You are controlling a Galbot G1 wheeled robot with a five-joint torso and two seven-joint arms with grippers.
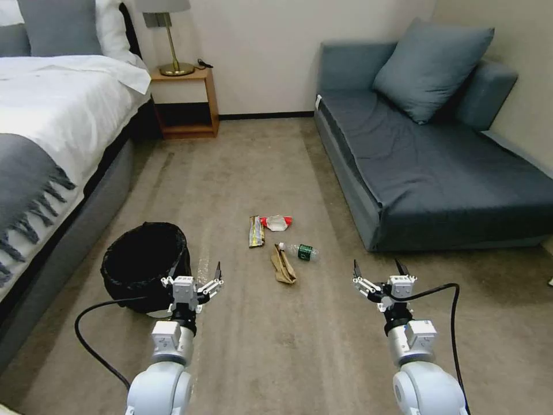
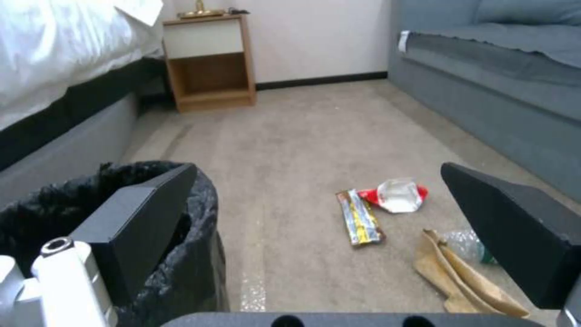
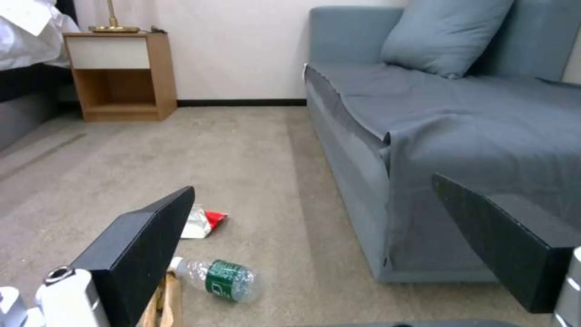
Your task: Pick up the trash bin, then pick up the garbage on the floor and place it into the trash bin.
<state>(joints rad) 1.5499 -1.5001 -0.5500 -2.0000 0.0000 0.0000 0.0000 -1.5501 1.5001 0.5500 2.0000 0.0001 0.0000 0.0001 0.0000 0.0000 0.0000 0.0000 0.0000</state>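
The trash bin is not yet lifted; the left gripper, spread open, is poised beside its rim. A closing grasp on the rim is judged necessary next. The right gripper is held open too.

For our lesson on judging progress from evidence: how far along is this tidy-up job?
Nothing looks done yet. The round trash bin lined with a black plastic bag stands on the carpet, ungripped. In hand: the left gripper hovers open beside its rim; the right gripper waits open, empty. Left: lifting the bin, then binning the clear plastic bottle, brown paper bag, dark-gold wrapper and red-white wrapper.
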